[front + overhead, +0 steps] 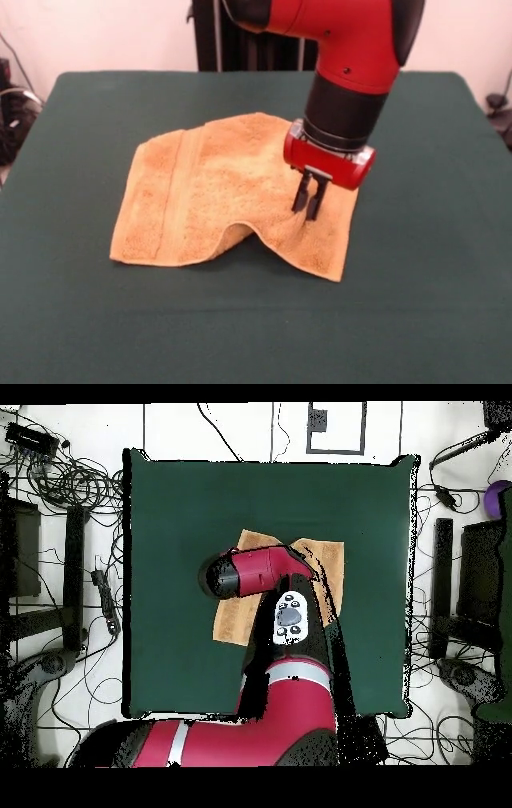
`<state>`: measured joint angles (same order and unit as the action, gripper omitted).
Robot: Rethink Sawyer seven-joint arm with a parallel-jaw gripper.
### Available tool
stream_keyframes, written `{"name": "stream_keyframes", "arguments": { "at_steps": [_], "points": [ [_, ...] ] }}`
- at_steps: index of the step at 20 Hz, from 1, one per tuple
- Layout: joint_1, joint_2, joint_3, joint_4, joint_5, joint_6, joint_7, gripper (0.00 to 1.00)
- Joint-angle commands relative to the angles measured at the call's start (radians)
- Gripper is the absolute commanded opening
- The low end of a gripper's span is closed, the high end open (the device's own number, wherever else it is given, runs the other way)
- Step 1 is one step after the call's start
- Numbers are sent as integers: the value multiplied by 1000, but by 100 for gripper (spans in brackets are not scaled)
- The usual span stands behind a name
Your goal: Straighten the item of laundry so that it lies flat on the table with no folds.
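The orange-tan towel lies in the middle of the green table. It is mostly spread out, with a woven band near its left end. Its front edge humps up in a raised fold at the middle, and its right part is wrinkled. My gripper points down onto the towel's right part, with its fingers close together and pinching the cloth. In the overhead view the arm covers the gripper and much of the towel; only the towel's edges show around it on the table.
The red and black arm comes down from the top over the towel's far right corner. Cables and stands lie on the floor around the table.
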<state>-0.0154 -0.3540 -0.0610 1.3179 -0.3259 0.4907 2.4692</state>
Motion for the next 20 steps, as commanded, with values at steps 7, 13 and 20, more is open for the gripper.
{"name": "stream_keyframes", "arguments": {
  "at_steps": [7, 13, 20],
  "points": [
    [78, 52, 95, -117, 124, 123, 99, 0],
    [57, 63, 119, -150, 161, 157, 56, 0],
    [56, 75, 120, -188, 192, 194, 40, 0]
  ]
}}
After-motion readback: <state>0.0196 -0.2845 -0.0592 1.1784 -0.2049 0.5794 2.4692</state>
